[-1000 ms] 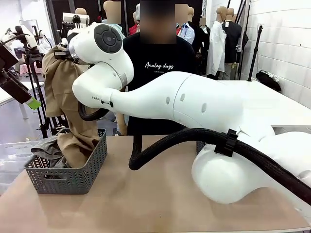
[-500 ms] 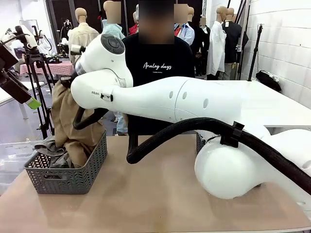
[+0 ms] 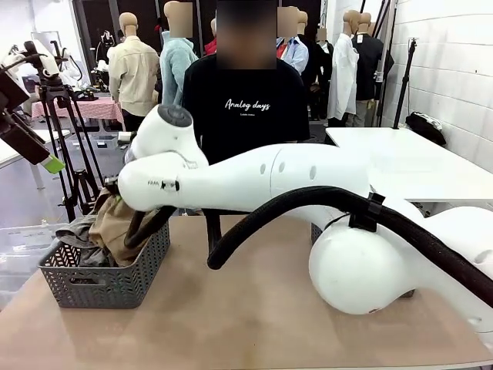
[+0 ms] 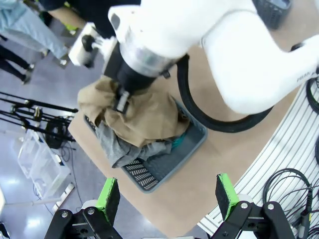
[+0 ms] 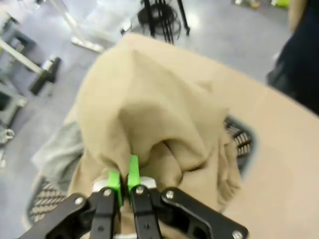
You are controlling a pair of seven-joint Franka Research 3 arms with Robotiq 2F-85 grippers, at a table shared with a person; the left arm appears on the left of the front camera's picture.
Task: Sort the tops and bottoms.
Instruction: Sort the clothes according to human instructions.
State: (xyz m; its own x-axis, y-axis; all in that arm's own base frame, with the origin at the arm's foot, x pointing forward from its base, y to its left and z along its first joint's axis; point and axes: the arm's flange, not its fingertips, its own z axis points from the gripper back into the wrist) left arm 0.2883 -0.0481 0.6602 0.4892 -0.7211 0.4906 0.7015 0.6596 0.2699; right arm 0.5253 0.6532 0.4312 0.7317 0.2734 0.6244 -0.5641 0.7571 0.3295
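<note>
My right gripper [image 5: 123,175] is shut on the khaki tan top [image 5: 149,114], whose cloth bunches around its green pads [image 5: 133,169]. From above, that gripper [image 4: 122,99] presses the khaki top [image 4: 144,114] onto the pile in the dark grey basket [image 4: 149,177]. A grey top [image 4: 117,147] lies under it, and a bit of teal top [image 4: 182,138] shows at the basket's side. Seen from the front, the khaki top [image 3: 115,223] and grey top [image 3: 73,231] fill the basket [image 3: 108,281] at the table's left. My left gripper [image 4: 167,196] hangs open high above. The bottoms are out of view.
A person in a black T-shirt [image 3: 246,108] stands at the far side of the table. A second dark basket [image 4: 273,10] sits behind my right arm. Tripods [image 3: 69,154] stand off the table's left edge. Bare tabletop [image 3: 231,324] lies in front.
My right arm has come down, lowering the khaki top from hanging high above the basket into it. The left gripper has stayed open.
</note>
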